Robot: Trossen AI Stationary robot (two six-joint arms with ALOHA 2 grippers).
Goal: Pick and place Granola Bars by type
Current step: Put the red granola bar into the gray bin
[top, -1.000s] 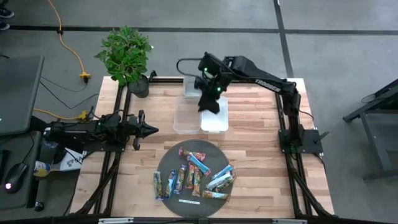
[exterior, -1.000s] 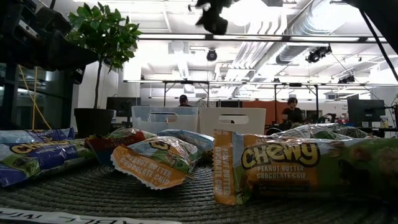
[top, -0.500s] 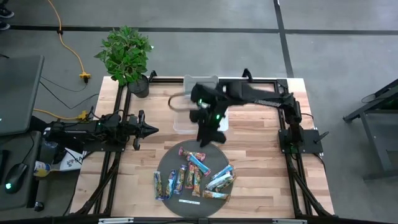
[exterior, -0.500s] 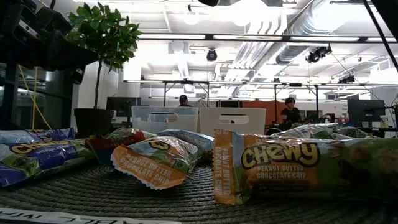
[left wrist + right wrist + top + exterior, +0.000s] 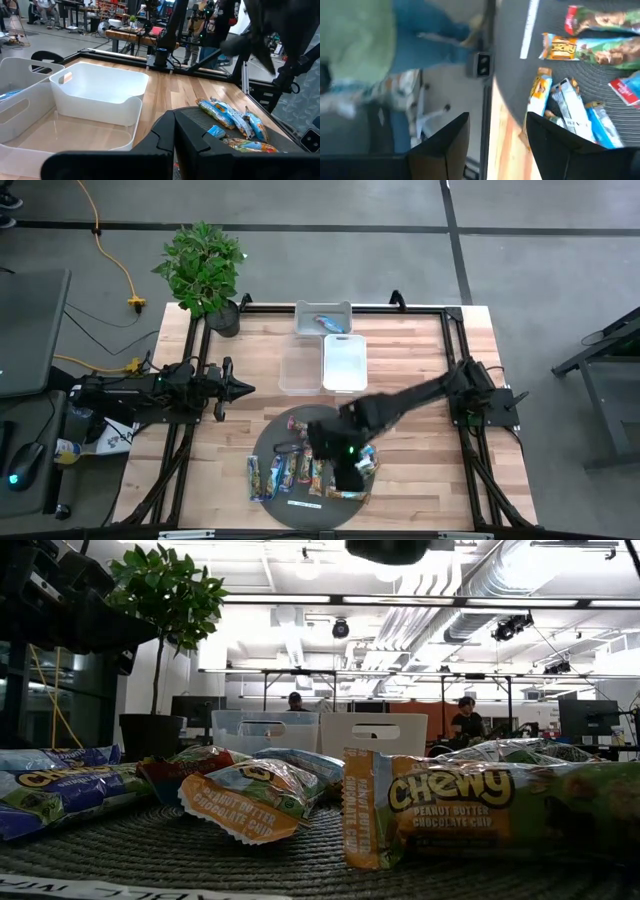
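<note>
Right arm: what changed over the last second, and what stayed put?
The right gripper swung from above the white bins down to the round mat, now over the granola bars, jaws open and empty. Nothing was grasped. The left gripper, bars and bins did not move.

Bare wooden table lies open right of the white bins, while the right arm stretches over the round mat, blocking its right half above the crowded granola bars.
</note>
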